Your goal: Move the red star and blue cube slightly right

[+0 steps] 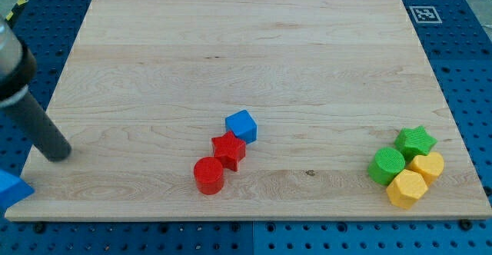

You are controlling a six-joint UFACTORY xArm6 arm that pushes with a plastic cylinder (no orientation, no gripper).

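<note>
Red star block [229, 150] and blue cube block [241, 125] touching, just below the middle of the pale wooden bench [231, 48].

With a red cylinder block [208, 175] they form a diagonal row rising toward the view's right; the star's points are hard to make out. My tip [58, 156] rests well apart at the view's left edge, touching nothing. A blue block [11, 189] is cut off at bottom left. Far right cluster: green star [415, 140], green cylinder [386, 165], two yellow blocks [427, 165] [405, 188], shapes unclear.

Robotics lab bench
A wooden surface [254, 55] lies on blue perforated mounting board [461, 24]; a fiducial tag [424, 14] sits upper right.
</note>
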